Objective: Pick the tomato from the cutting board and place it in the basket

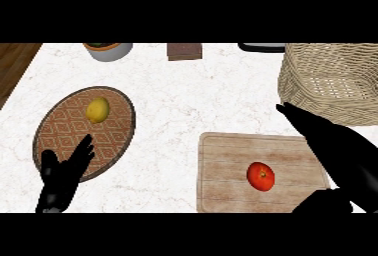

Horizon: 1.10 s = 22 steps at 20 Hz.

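Fingers of the right hand are held straight, right of the tomato on the board; the left hand is held open too.

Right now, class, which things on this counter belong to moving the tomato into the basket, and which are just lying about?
For the job: tomato, cutting board, wicker basket, right robot hand.

Lying about: lemon, round patterned plate, potted plant, brown box, resting left robot hand.

Glossy tomato; pale wood cutting board (visible grain); woven wicker basket; white marble counter.
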Each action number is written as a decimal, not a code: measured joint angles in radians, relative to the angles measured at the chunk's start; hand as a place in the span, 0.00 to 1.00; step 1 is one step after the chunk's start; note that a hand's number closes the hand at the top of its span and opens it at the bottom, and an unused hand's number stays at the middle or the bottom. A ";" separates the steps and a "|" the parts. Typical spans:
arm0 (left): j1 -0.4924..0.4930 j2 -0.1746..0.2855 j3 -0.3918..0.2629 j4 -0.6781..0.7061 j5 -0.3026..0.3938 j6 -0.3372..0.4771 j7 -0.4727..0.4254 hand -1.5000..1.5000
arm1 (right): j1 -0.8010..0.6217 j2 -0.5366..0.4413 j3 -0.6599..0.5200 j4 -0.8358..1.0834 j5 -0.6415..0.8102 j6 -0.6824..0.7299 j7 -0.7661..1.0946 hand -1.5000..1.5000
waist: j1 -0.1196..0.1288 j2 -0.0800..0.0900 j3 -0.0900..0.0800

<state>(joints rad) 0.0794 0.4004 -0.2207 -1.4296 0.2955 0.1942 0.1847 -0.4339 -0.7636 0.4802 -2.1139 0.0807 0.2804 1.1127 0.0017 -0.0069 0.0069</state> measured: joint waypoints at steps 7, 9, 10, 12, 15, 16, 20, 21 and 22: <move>0.019 0.001 0.016 -0.023 -0.001 -0.010 0.018 0.50 | 0.092 0.048 0.070 0.042 0.120 -0.027 -0.029 0.00 | -0.001 0.000 -0.001; 0.026 0.002 0.020 -0.027 -0.003 -0.020 0.015 0.50 | 0.108 0.072 0.082 0.063 0.158 -0.034 -0.042 0.00 | -0.001 0.001 -0.001; 0.024 -0.006 0.018 -0.026 -0.012 -0.013 0.018 0.50 | 0.123 0.084 0.092 0.066 0.184 -0.041 -0.048 0.00 | -0.001 0.000 0.000; 0.017 -0.015 0.016 -0.019 -0.024 -0.010 0.020 0.50 | 0.137 0.112 0.100 0.097 0.225 -0.050 -0.064 0.00 | -0.001 0.000 0.002; 0.011 -0.027 0.018 -0.019 -0.038 -0.003 0.035 0.50 | 0.164 0.140 0.106 0.121 0.278 -0.060 -0.084 0.00 | -0.001 0.000 0.002; 0.013 -0.029 0.023 -0.015 -0.038 -0.009 0.026 0.50 | 0.177 0.138 0.101 0.123 0.290 -0.059 -0.093 0.00 | -0.001 0.000 0.002; 0.010 -0.034 0.035 -0.011 -0.044 -0.023 0.031 0.50 | 0.199 0.178 0.102 0.160 0.343 -0.065 -0.112 0.00 | -0.001 -0.001 0.003; 0.012 -0.031 0.042 -0.011 -0.040 -0.031 0.032 0.50 | 0.213 0.185 0.103 0.159 0.356 -0.067 -0.115 0.00 | -0.001 0.000 0.002; 0.008 -0.040 0.040 -0.005 -0.047 -0.029 0.028 0.50 | 0.219 0.196 0.104 0.173 0.372 -0.073 -0.126 0.00 | -0.001 -0.001 0.003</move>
<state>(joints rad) 0.0874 0.3605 -0.1803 -1.4345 0.2485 0.1652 0.2131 -0.2150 -0.5673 0.5841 -1.9404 0.4524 0.2079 0.9862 0.0005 -0.0079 0.0102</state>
